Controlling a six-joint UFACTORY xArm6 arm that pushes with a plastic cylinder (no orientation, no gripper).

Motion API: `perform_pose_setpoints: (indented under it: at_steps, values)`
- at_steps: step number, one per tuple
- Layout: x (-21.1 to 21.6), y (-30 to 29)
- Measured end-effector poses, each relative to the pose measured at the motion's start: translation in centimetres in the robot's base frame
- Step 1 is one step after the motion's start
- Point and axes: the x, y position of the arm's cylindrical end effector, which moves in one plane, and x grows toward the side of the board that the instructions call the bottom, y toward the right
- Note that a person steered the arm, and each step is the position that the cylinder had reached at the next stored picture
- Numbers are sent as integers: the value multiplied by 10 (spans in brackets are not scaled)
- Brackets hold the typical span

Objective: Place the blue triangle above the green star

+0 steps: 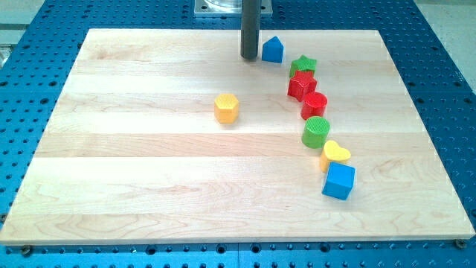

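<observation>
The blue triangle point(273, 50) sits near the board's top edge, a little up and to the left of the green star point(303, 65), with a small gap between them. My tip point(249, 56) rests on the board just left of the blue triangle, very close to it or touching it. The rod rises straight up out of the view's top.
Below the green star a curved row runs down the view's right: a red star point(301, 85), a red cylinder point(314, 105), a green cylinder point(316, 132), a yellow heart point(335, 153), a blue cube point(339, 181). A yellow hexagon point(226, 108) sits mid-board. The wooden board point(134, 164) lies on a blue perforated table.
</observation>
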Motion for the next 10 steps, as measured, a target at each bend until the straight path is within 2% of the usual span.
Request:
perform_pose_setpoints:
  at_steps: [1,3,6,7,9,10]
  values:
    - [-12,8]
    - [11,38]
    - [-1,70]
    - [1,74]
    - [31,74]
    - [34,55]
